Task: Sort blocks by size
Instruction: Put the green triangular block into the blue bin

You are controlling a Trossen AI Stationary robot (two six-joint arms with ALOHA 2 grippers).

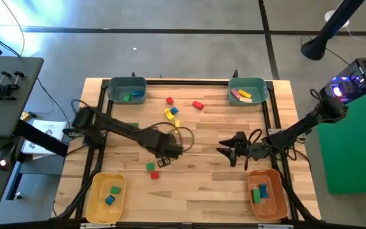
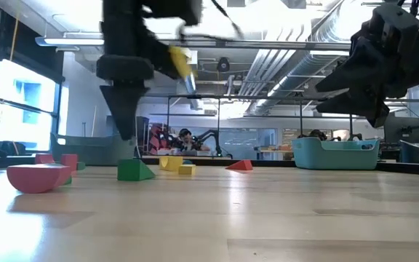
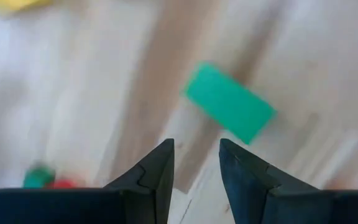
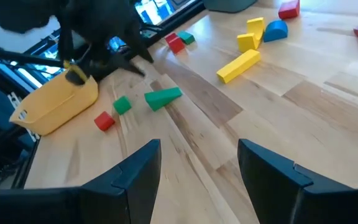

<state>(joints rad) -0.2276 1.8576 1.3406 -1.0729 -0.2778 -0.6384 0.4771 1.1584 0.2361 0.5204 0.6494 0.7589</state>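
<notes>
We are hovering our left gripper (image 3: 196, 168), fingers apart and empty, just short of the green wedge block (image 3: 229, 102) lying on the counter (image 1: 202, 191) near the yellow bin (image 1: 93, 205), so next we should be lowering and closing on it.

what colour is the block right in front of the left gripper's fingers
Green: the block lies just ahead of the left gripper, clearest in the left wrist view.

Overhead looks straight down, low camera level — both share the table (image 1: 189, 184).
</notes>
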